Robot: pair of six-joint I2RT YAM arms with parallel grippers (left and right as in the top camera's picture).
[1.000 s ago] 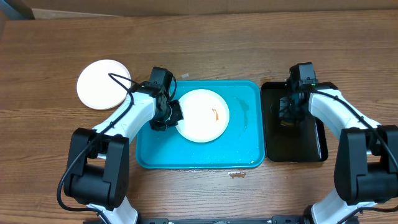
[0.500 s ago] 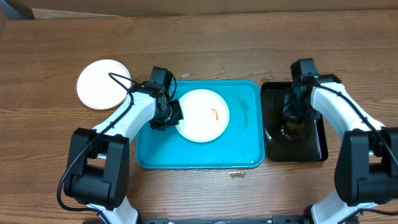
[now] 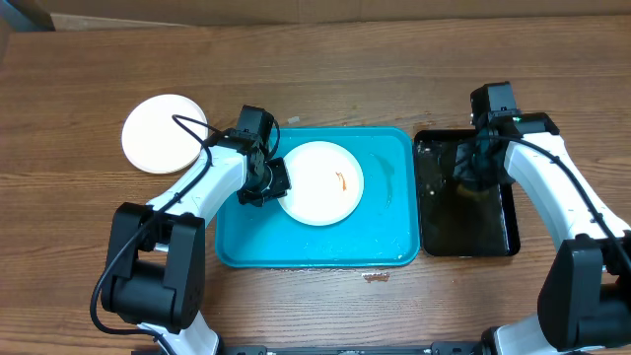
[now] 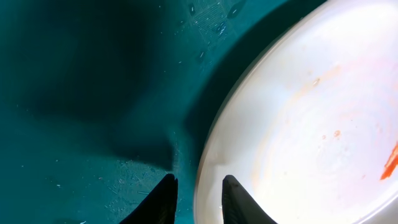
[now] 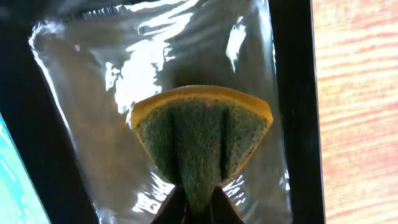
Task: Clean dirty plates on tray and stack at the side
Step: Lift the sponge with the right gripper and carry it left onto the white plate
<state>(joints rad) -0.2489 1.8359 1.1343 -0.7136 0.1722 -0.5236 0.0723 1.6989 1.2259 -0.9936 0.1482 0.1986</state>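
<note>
Sponge (image 5: 200,146) pinched in my right gripper (image 5: 198,208) over black tray (image 3: 496,235), my left gripper (image 4: 198,198) part open around rim of smeared white plate (image 3: 317,183), lying in turquoise tray (image 3: 386,239).

White arm links (image 3: 200,183); black joints (image 3: 254,124); dark fingers (image 4: 159,199)

Overhead looked straight down on the table (image 3: 394,59). Wrist views sat close, facing down: left shared the tray (image 4: 62,155), right the black tray (image 5: 292,74).
</note>
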